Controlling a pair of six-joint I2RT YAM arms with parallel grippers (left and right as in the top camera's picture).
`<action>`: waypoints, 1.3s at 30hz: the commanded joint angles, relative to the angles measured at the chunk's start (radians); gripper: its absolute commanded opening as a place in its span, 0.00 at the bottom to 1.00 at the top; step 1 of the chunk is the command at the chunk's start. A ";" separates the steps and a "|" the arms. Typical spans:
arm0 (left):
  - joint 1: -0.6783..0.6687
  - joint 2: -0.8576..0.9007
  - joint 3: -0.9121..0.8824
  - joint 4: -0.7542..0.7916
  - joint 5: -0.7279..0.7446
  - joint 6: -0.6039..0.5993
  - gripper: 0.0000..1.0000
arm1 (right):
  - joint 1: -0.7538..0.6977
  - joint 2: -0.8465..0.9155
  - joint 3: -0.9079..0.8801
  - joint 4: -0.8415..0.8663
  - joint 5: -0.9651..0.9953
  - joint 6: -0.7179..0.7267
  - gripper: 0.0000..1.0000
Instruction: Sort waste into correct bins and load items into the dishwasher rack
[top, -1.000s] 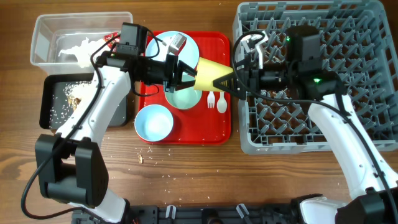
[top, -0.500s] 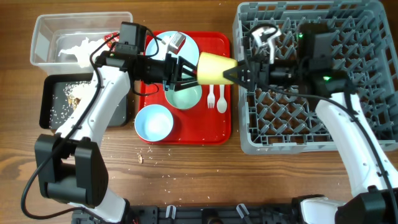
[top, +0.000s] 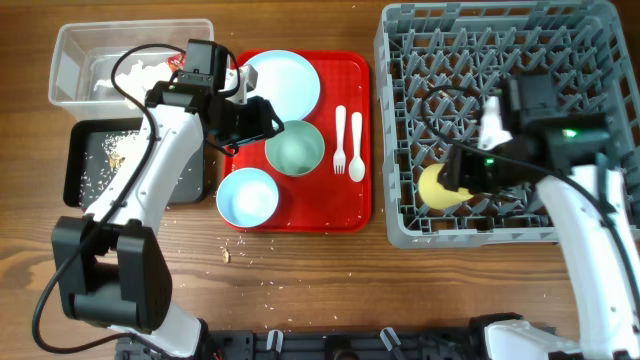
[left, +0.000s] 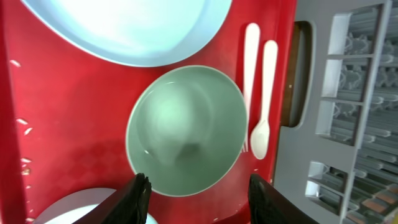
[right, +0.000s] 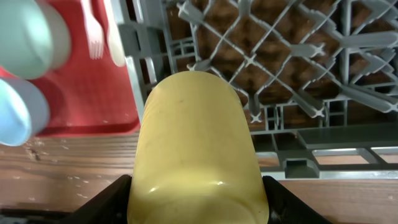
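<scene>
Overhead: the dishwasher rack (top: 570, 215) occupies the counter's far right corner. The right end effector (top: 455, 180) is clenched on the yellow cup (top: 438, 188), which lies on its side at the rack's near left part; whether it touches the pegs cannot be told. The red tray (top: 350, 210) sits mid-counter toward the far edge and carries the plate (top: 283, 80), green bowl (top: 294, 147), blue bowl (top: 247, 196), fork (top: 340, 140) and spoon (top: 357, 145). The left end effector (top: 268, 118) hangs just beside the green bowl. The clear tub (top: 70, 50) at the far left corner holds the napkin (top: 125, 75) and wrapper (top: 178, 62). The black tray (top: 80, 150) beside it holds rice scraps (top: 112, 160).

Left wrist: the end effector is released, its fingers (left: 140, 193) spread either side of the green bowl, grasping nothing.

Right wrist: the fingers (right: 109, 199) press both sides of the cup, above the rack's near wall
</scene>
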 joint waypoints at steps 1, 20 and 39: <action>-0.003 -0.012 0.010 -0.008 -0.043 0.006 0.52 | 0.098 0.082 0.016 -0.032 0.121 0.093 0.52; 0.019 -0.013 0.018 -0.018 -0.042 0.005 0.61 | 0.199 0.268 0.249 0.357 -0.087 0.068 0.77; 0.229 -0.087 0.053 -0.152 -0.121 0.040 1.00 | 0.427 0.792 0.250 0.605 -0.050 0.196 0.04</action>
